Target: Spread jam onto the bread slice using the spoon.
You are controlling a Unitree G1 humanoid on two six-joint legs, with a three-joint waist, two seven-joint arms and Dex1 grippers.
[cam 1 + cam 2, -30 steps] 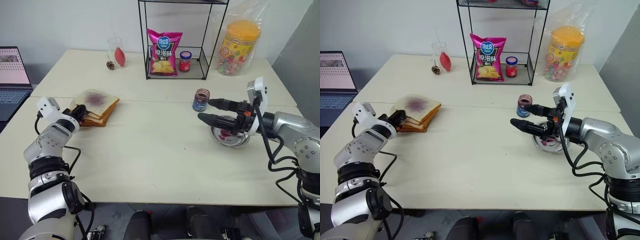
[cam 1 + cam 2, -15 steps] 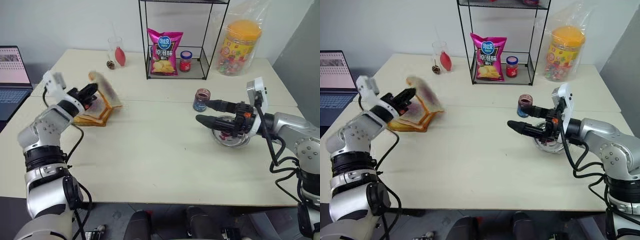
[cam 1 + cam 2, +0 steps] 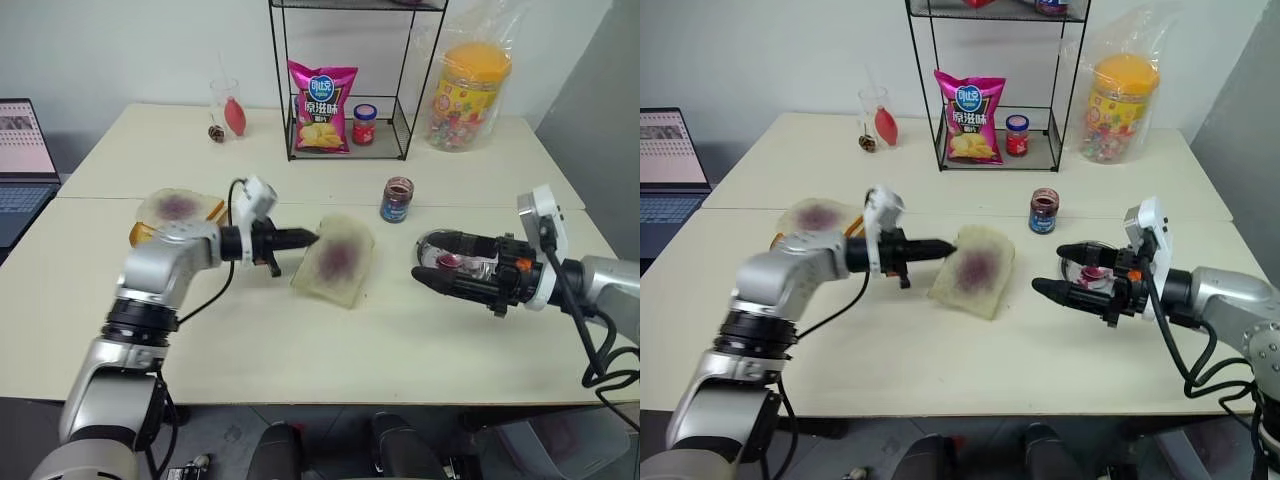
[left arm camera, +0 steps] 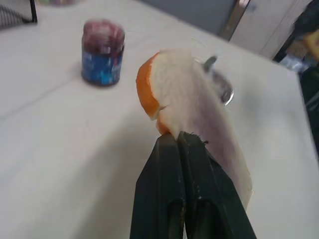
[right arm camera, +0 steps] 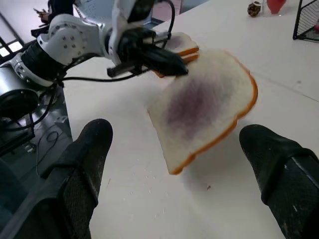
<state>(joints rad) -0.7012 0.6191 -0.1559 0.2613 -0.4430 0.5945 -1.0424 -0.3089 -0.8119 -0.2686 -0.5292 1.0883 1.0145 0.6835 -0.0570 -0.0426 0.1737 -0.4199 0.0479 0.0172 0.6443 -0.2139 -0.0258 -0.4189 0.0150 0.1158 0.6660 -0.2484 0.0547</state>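
My left gripper is shut on the edge of the bread slice, a white square with a tan crust and a purple-red smear at its centre. The slice hangs tilted over the middle of the table, its low edge close to the surface. The jam jar, clear glass with a bluish band, stands behind and to the right of it. My right gripper is open, pointing at the slice from the right with nothing between its fingers. The spoon is hidden; a round metal dish with something red in it lies behind those fingers.
A stack of bread slices with a purple patch sits at the left. At the back stand a black wire rack with a chip bag and a blue-lidded jar, a bagged candy jar and a glass. A laptop is at the far left.
My left gripper lifted the top slice off the stack and carried it right to the table's middle, rolling as it went. My right gripper drew back slightly. The camera view shifted.
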